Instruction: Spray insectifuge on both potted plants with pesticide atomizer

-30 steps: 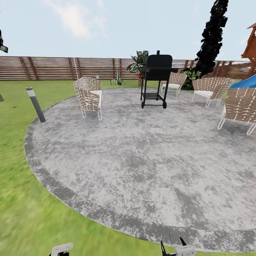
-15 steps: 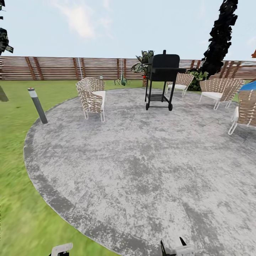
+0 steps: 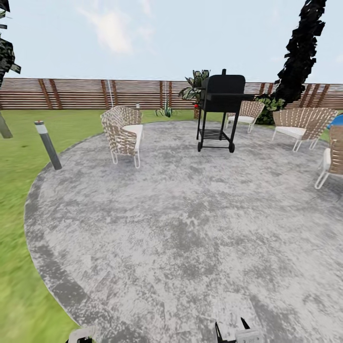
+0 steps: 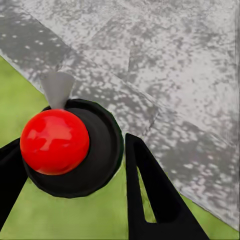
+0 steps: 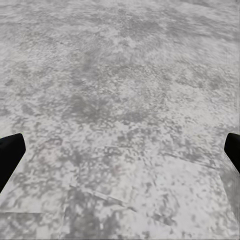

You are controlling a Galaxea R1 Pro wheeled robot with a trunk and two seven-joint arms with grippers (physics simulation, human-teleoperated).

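Observation:
In the left wrist view my left gripper (image 4: 70, 145) is shut on the pesticide atomizer (image 4: 92, 150), a round black body with a red ball and a grey nozzle, held between the two black fingers (image 4: 150, 200). That gripper's white top (image 3: 82, 335) peeks in at the head view's lower edge. My right gripper (image 3: 231, 328) is open over the grey paving, its fingertips far apart (image 5: 120, 150) with nothing between them. One small spiky potted plant (image 3: 166, 111) stands far off by the wooden fence (image 3: 76, 93).
The grey round patio (image 3: 190, 214) lies ahead, ringed by lawn (image 3: 19, 238). On it stand a black grill (image 3: 220, 112) and several woven chairs (image 3: 123, 133). A grey bollard (image 3: 47, 144) leans at the left rim. A broad-leaved bush (image 3: 196, 85) and a dark tree (image 3: 300, 52) stand behind.
The whole head view has shifted: the camera has moved onto the patio and turned a little left. Both grippers keep their places at the lower edge.

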